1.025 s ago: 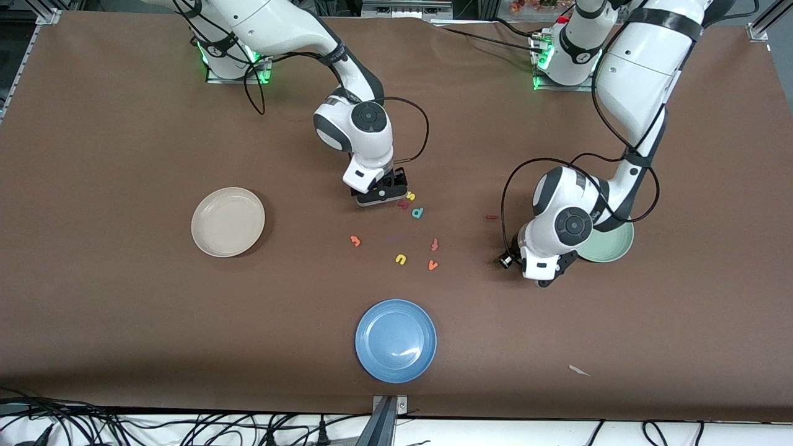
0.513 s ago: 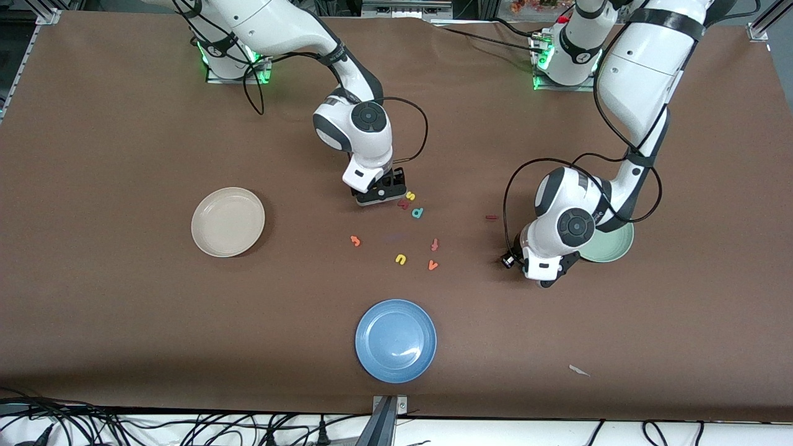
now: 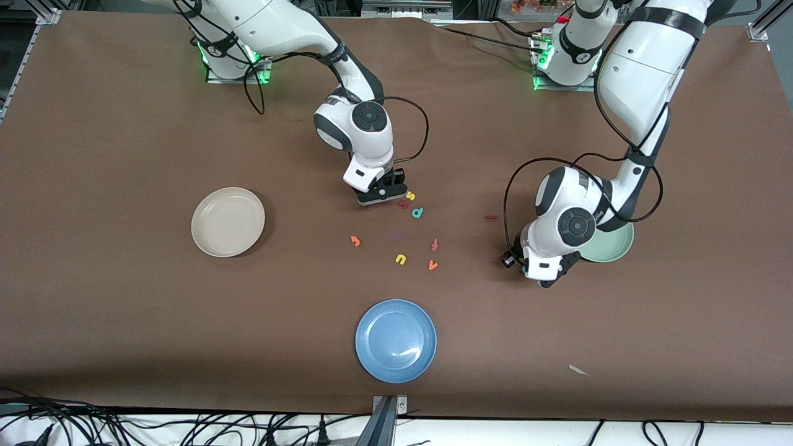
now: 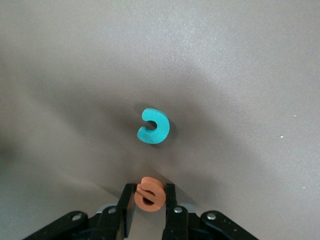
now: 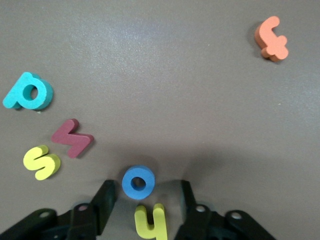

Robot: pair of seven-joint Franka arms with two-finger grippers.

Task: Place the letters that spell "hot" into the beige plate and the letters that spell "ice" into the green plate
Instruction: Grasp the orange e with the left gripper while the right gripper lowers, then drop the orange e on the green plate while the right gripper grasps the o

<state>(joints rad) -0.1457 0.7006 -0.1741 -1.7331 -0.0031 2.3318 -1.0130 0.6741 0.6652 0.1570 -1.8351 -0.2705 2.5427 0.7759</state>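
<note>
In the left wrist view my left gripper is shut on the orange "e"; the teal "c" lies just ahead of it. From the front, this gripper is low beside the green plate, which the arm partly hides. My right gripper is open at the table, its fingers on either side of the blue "o" and yellow "h", touching neither. The orange "t" lies nearer the front camera. The dark red "i" lies between the arms. The beige plate holds nothing.
Beside the right gripper lie a yellow "s", a dark red letter and a teal "d". Nearer the front camera are a redder-orange letter, a yellow "u", an orange "v" and a blue plate.
Both arms stay almost in place. The left hand has edged slightly toward the green plate. The fingers of both grippers have drawn closer together.
</note>
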